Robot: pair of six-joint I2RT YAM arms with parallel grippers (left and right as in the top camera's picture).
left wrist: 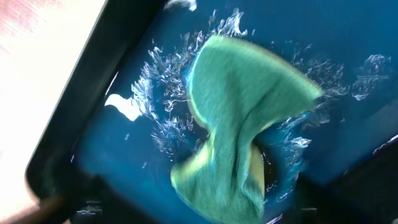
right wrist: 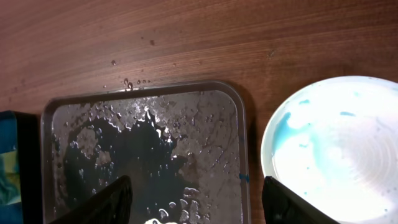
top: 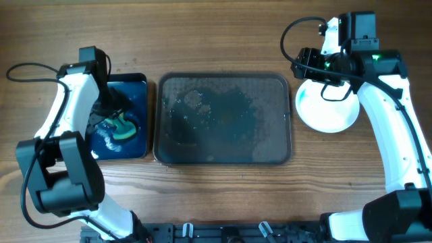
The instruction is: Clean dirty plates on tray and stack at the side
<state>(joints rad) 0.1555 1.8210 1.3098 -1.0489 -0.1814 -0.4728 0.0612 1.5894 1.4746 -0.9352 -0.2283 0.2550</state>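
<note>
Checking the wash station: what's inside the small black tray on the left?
A crumpled green sponge lies in blue, foamy water inside the small black tray. Whatever is on the tray floor beneath the sponge is covered and cannot be seen.

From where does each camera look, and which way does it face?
Overhead: above the table, facing straight down; left arm, right arm show.
Left wrist: close over green sponge in blue tray; no body part clear.
Right wrist: facing down at grey tray and plate; open fingers show.
Shared: overhead also shows that tray and plate.
</note>
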